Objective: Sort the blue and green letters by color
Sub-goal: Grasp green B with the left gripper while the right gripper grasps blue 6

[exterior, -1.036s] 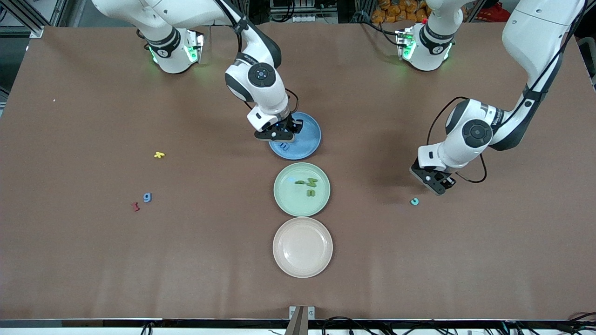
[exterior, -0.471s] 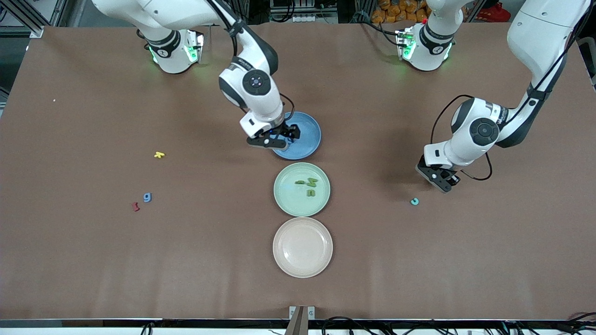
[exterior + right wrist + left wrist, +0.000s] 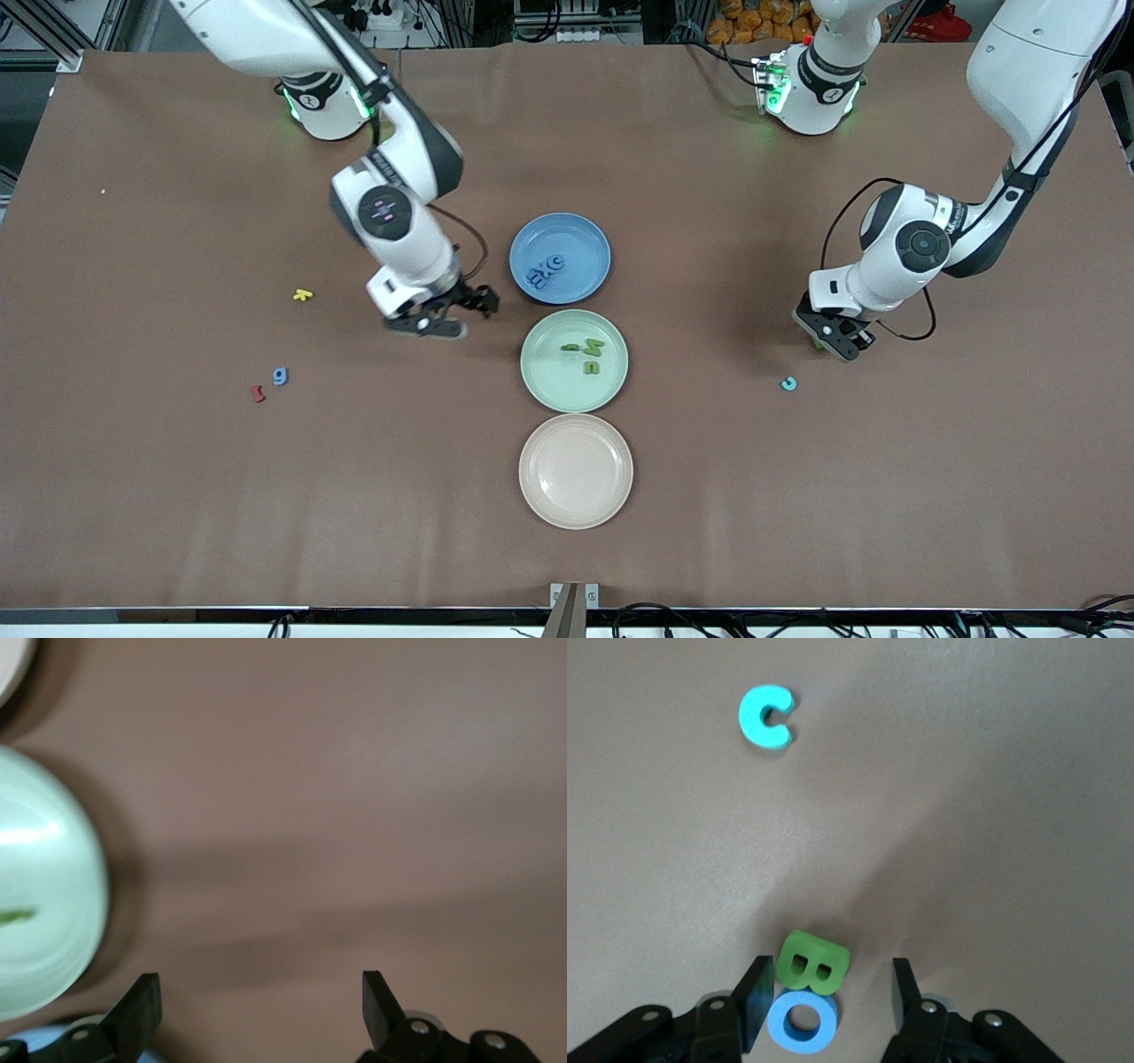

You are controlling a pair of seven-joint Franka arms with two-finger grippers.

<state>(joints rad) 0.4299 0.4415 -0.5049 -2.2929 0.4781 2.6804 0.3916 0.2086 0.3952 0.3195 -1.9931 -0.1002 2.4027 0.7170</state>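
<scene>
Left gripper (image 3: 824, 997) jaws spread, straddling green B (image 3: 812, 962) and blue O (image 3: 803, 1025) (teal C (image 3: 765, 716) nearby). Right gripper (image 3: 443, 315) jaws spread, empty, over bare surface (image 3: 797, 496) beside green plate (image 3: 534, 390).

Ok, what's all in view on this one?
blue plate: 1, blue, mid-table, farthest from the camera of three
green plate: 1, pale green, middle of the row
pink plate: 1, pale pink, nearest the camera
blue letters: about 3, on blue plate
green letters: 3, on green plate
B: 1, green, between left fingers
O: 1, blue, touching B
C: 1, teal, near them
g: 1, blue, right arm's end
red letter: 1, beside g
yellow letter: 1, farther than g
left gripper: open, over B
right gripper: open, over table beside green plate
</scene>
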